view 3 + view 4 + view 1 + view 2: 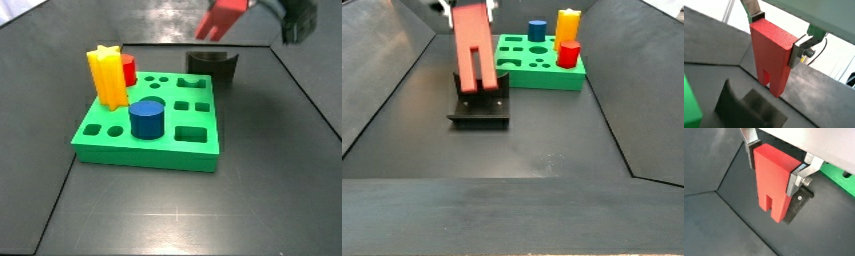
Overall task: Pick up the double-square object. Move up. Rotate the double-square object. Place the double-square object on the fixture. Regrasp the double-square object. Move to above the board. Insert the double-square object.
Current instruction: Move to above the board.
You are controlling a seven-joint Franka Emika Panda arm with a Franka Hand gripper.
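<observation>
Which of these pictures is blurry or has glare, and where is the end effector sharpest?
In a side view the long red plastic double-square block and the end effector are smeared at the top edge, and the dark floor behind shows pale glare; in both wrist views the end effector and block are sharp, with bright washed-out background in only one of them; in a side view the large flat green board is crisp.

I see the gripper [465, 8] at the frame's upper left, clamping the double-square object [472, 50] above the fixture [480, 107]. The board [540, 62] with standing pegs [569, 24] blocks upper centre; the lower floor [529, 150] lies open.
</observation>
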